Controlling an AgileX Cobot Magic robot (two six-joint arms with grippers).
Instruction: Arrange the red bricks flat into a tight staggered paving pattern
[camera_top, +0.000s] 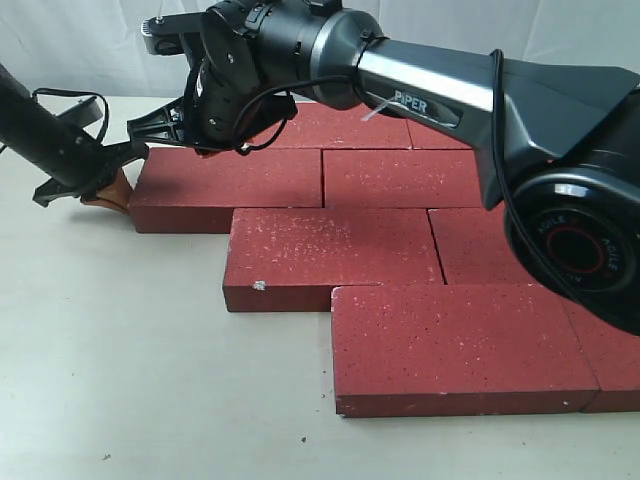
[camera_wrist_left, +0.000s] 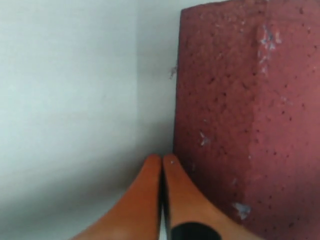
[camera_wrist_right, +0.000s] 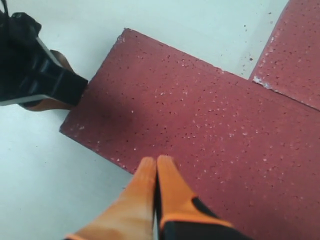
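Several red bricks (camera_top: 330, 258) lie flat in staggered rows on the pale table (camera_top: 120, 380). The leftmost brick (camera_top: 228, 188) of the second row sticks out to the left. My left gripper (camera_top: 112, 192) is shut, its orange fingertips (camera_wrist_left: 170, 165) against that brick's left end (camera_wrist_left: 235, 120), at table level. My right gripper (camera_top: 208, 150) reaches across from the right and hovers over the same brick, nearer its front edge. It is shut, with its fingertips (camera_wrist_right: 162, 162) over the brick and nothing between them. The left gripper (camera_wrist_right: 47, 102) shows at the brick's corner in the right wrist view.
A black cable (camera_top: 70, 98) loops from the left arm at the far left. The right arm's elbow hangs over the bricks at the right. Bare table lies in front and to the left of the bricks.
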